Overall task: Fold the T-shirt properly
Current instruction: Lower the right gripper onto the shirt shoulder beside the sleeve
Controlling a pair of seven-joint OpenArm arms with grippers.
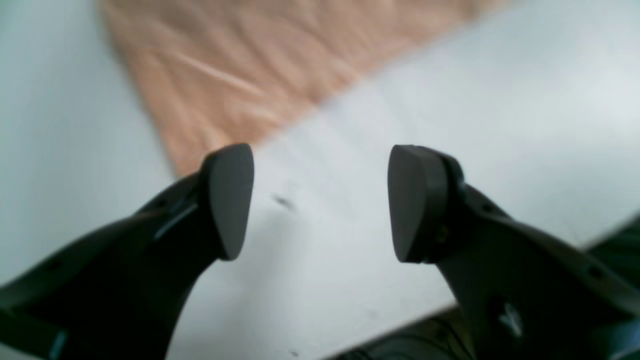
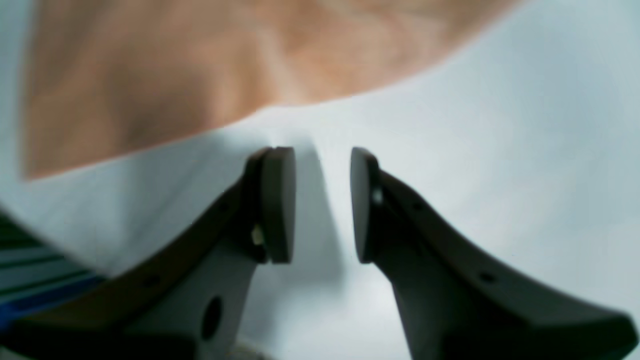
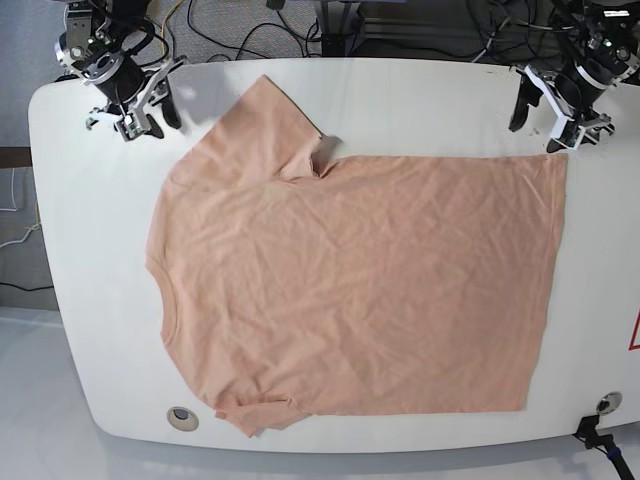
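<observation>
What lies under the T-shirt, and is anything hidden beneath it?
The T-shirt lies spread flat on the white table, whose bare surface shows around it. The table under the cloth is covered, so anything beneath cannot be seen. Both end effectors sit off the shirt.

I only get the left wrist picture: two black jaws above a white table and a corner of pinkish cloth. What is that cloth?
Observer: It is a whole T-shirt, spread out across most of the table. Your corner is a hem corner next to the left gripper.
Operator: Is there a second arm somewhere?
Observer: Yes. The right gripper is at the other far corner of the table, beside a sleeve. Its jaws are apart and hold nothing.
Operator: Has any folding been done?
Observer: No fold shows. In the base view the shirt lies open with the far sleeve out and the near one bunched up, and the neckline is on the right gripper's side.
</observation>
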